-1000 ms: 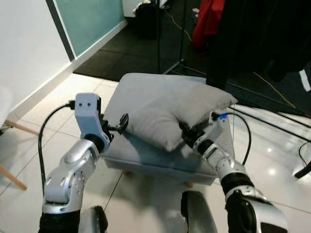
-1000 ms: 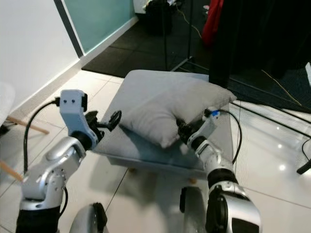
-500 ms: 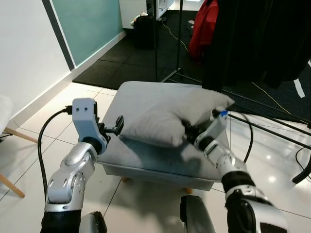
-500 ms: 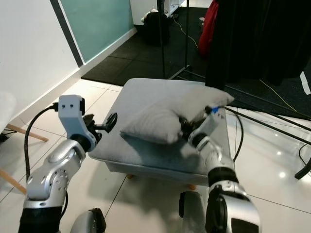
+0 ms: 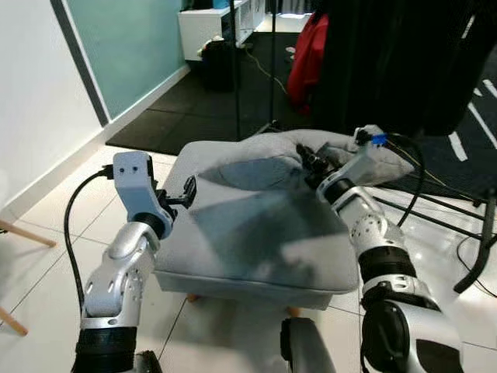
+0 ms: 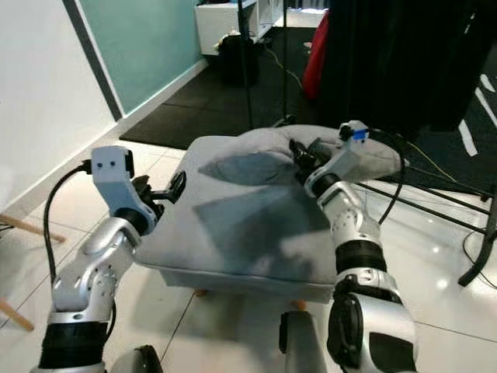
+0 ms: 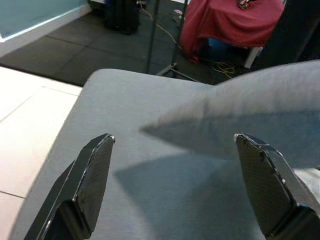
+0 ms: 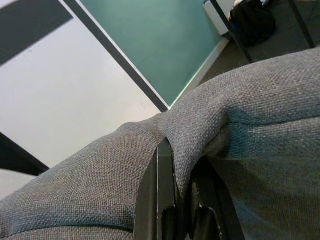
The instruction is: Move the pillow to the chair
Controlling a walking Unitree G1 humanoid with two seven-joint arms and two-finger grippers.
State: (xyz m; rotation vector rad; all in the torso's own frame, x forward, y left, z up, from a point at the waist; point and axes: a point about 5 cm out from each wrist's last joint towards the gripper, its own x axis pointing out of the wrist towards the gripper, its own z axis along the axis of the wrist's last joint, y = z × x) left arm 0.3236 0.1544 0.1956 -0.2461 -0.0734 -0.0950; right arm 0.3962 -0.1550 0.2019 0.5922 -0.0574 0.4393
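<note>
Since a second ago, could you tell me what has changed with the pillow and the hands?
The right hand, still pinching the pillow, has lifted it off the grey footstool and swung it toward the far edge; its shadow now falls on the seat. The left hand stays open beside the footstool's near-left edge.

Left gripper (image 7: 172, 172): two black fingers spread wide, above grey upholstered seat (image 7: 100, 130). Grey pillow (image 7: 260, 110) raised over seat, shadow beneath. Red cloth (image 7: 230, 22) behind.

White tile floor (image 5: 46, 256), teal wall panel (image 5: 124, 47), grey ottoman (image 5: 256, 249).
</note>
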